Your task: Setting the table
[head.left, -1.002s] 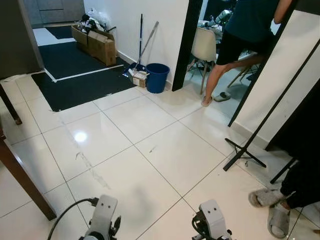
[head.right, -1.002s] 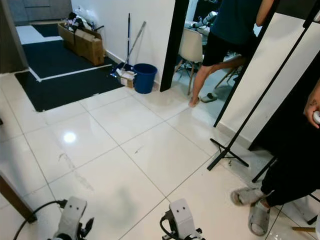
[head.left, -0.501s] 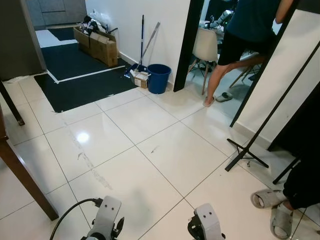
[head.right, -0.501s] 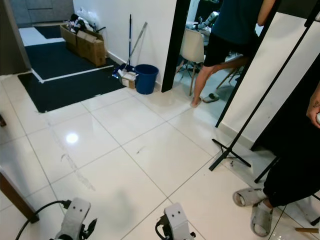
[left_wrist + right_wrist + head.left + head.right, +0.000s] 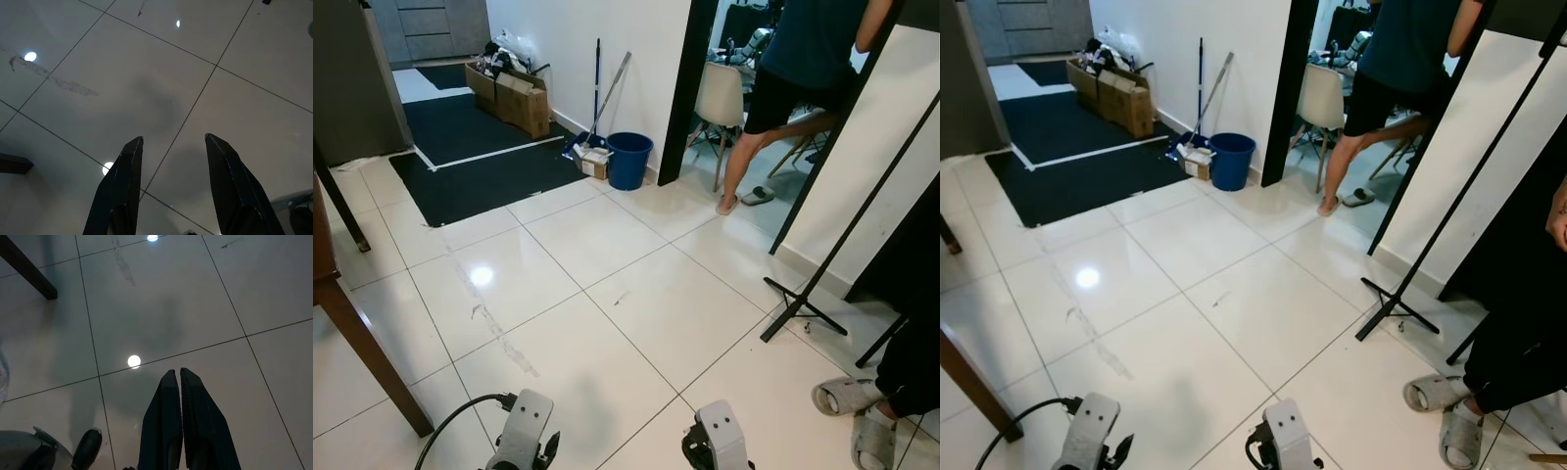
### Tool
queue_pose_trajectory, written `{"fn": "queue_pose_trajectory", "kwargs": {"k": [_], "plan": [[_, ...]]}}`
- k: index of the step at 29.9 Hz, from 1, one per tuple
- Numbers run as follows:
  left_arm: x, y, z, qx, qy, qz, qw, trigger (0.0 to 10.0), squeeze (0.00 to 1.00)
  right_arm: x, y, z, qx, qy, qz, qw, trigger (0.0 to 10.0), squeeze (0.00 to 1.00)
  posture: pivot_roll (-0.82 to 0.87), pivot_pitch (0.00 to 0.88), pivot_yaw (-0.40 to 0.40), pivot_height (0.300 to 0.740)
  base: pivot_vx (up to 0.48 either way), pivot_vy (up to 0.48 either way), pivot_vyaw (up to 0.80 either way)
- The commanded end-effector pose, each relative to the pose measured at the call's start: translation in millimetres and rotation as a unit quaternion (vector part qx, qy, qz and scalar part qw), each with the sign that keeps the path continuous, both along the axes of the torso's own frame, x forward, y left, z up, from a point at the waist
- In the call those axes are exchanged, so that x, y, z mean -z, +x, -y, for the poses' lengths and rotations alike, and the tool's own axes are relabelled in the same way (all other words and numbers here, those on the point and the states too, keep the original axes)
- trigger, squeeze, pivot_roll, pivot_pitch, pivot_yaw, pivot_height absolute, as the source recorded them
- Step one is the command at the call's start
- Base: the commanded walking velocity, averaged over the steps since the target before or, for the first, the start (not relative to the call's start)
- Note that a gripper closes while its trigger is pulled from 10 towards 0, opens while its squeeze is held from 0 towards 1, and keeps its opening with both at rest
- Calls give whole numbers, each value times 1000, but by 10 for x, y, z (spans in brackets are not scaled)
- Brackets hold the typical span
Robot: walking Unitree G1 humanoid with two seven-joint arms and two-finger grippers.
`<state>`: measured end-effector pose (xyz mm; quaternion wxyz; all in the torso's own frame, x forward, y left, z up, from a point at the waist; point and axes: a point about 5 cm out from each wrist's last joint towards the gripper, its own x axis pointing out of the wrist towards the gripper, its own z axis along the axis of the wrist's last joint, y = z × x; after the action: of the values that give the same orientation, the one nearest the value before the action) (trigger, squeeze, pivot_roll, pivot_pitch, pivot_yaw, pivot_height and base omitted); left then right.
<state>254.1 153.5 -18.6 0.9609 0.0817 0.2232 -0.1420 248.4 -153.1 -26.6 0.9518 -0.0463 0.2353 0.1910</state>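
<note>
Mid-transit, nothing in hand. Left gripper [image 5: 171, 191] hangs low over the white tile floor [image 5: 636, 313], fingers spread wide, empty. Right gripper [image 5: 176, 431] also hangs over floor, fingers pressed together, nothing between them.

No tableware, plates or cutlery visible anywhere, so the task's things can't be located from here. Only hint of the surface: a dark wooden leg [image 5: 367, 362] and a bit of edge at the robot's far left, close by, with a second thin dark leg [image 5: 337, 201] further off on the same side. Judging from that, the surface lies to the left, nearer the left arm; likely needs a left turn before either gripper can reach anything. Long axis of any target item: cannot tell.

Ahead: black mat [image 5: 475, 162], blue bucket [image 5: 629, 160] with mop handles against the wall, cardboard boxes [image 5: 514, 93] beyond. On the right: a person standing in the doorway [image 5: 803, 88] beside a white chair [image 5: 718, 95], a black stand's tripod foot [image 5: 800, 305] on the tiles, and another person's slippered feet [image 5: 857, 416] close to the robot's right side.

Risk on turning: stand foot and the nearby feet on the right, surface leg on the left, black cable [image 5: 460, 421] trailing by the left wrist.
</note>
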Motion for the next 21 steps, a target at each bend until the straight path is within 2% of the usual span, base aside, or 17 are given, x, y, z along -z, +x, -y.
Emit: {"fn": "queue_pose_trajectory", "kwargs": {"k": [1,9,21], "plan": [[27,-43,8,2,-3,-3,1000,10000,0,40,-45,38,1,-5,-12,1000,10000,0,46,5,3,740,0,0,0],[38,-40,-5,-11,-3,-6,1000,10000,0,34,-31,21,-13,-15,-11,1000,10000,0,50,0,-1,740,0,0,0],[21,-21,-4,1,5,-2,1000,10000,0,30,-24,13,-4,-8,-10,1000,10000,0,49,0,9,740,0,0,0]]}}
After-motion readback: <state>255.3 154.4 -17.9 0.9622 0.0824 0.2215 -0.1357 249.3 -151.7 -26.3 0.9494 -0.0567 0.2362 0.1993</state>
